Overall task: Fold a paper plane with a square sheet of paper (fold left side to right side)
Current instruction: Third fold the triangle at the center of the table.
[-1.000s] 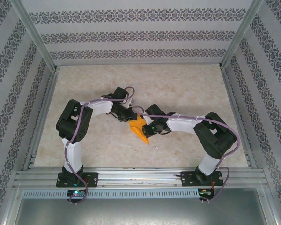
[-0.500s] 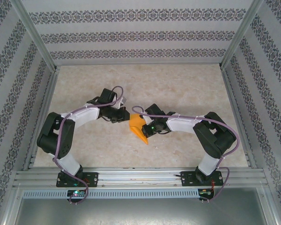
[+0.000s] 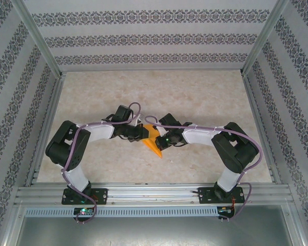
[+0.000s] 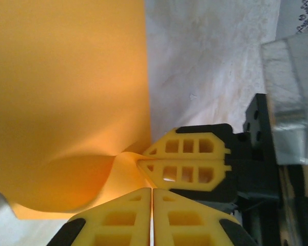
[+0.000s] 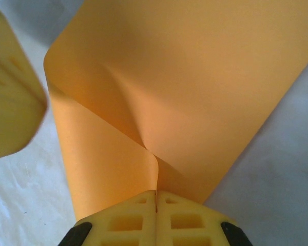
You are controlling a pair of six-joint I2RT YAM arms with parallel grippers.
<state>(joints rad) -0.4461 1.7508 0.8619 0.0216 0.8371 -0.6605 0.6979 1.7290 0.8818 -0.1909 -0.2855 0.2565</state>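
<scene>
**Folded orange paper sheet (image 3: 153,142) lies mid-worktop (image 3: 195,97), a hand on either side.**
Its pointed tip lies nearest the arm bases, and its long axis runs away from them, leaning slightly left. Just beyond the tip, the right hand (image 3: 163,140) has its pads clamped on the paper's right side. A little farther out, the left hand (image 3: 141,133), pads pressed together, meets the left edge; I cannot tell whether it grips paper. A left-to-right fold likely falls to the left hand.

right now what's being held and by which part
The right fingers pinch the orange paper at its curled-over edge. The left fingers are shut beside it; their grip cannot be told.
</scene>
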